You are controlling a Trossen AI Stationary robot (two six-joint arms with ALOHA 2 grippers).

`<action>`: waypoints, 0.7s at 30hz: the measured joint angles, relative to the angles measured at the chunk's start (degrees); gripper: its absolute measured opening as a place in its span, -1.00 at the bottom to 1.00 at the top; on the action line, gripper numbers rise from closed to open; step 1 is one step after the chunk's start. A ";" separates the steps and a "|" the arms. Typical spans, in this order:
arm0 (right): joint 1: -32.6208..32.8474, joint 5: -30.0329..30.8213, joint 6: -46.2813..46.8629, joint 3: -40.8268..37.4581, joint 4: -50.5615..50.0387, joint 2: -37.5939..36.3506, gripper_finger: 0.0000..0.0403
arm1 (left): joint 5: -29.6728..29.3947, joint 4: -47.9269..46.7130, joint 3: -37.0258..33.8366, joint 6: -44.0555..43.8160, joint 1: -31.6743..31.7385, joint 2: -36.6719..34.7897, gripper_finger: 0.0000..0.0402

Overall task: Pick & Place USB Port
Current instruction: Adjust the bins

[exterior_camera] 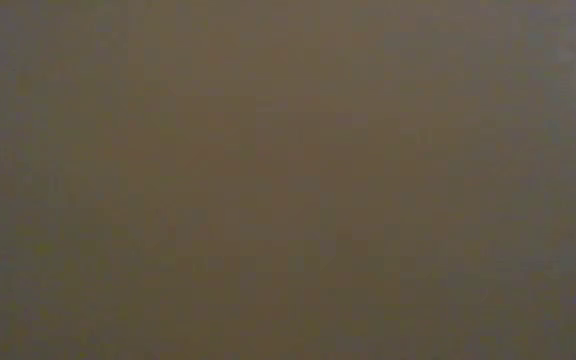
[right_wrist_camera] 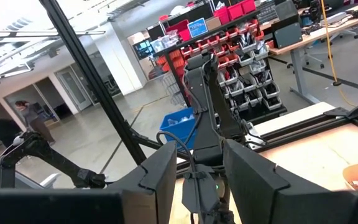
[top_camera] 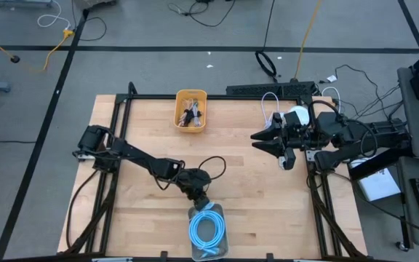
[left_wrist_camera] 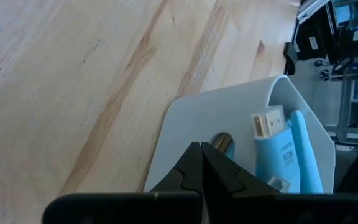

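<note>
My left gripper (top_camera: 201, 204) is shut and reaches down at the far end of a pale grey tray (top_camera: 220, 211) near the table's near edge. A coiled light-blue cable (top_camera: 208, 229) lies in the tray. In the left wrist view the shut fingertips (left_wrist_camera: 201, 146) stand over the tray floor (left_wrist_camera: 185, 124). A small brown metallic piece (left_wrist_camera: 224, 140) shows just past them, beside the cable's blue plug (left_wrist_camera: 272, 149). My right gripper (top_camera: 259, 140) waits open above the table's right side (right_wrist_camera: 199, 165), holding nothing. The low view shows only a flat brown blur. My left gripper comes from above, slanting down into the tray's far end, fingers shut. The small metallic piece (left_wrist_camera: 224, 140) lies right beside one fingertip on the tray floor. Whether the fingers touch it or the tray, I cannot tell.
A yellow bin (top_camera: 190, 109) with small dark and metal parts stands at the table's far edge, left of centre. Bare wood lies between the bin and the tray. A black frame runs around the table edges (top_camera: 122, 102). Cables and a white object (top_camera: 297, 115) sit near the right arm's base.
</note>
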 joint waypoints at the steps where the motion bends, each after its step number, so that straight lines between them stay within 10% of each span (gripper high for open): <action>1: 0.00 -0.01 0.00 0.00 0.00 0.00 -0.38 | 0.16 0.00 0.02 0.14 0.13 0.00 -1.00; 21: 0.00 0.12 0.00 0.00 -0.02 0.00 -0.38 | 4.46 1.83 0.01 2.31 1.93 -0.02 -1.00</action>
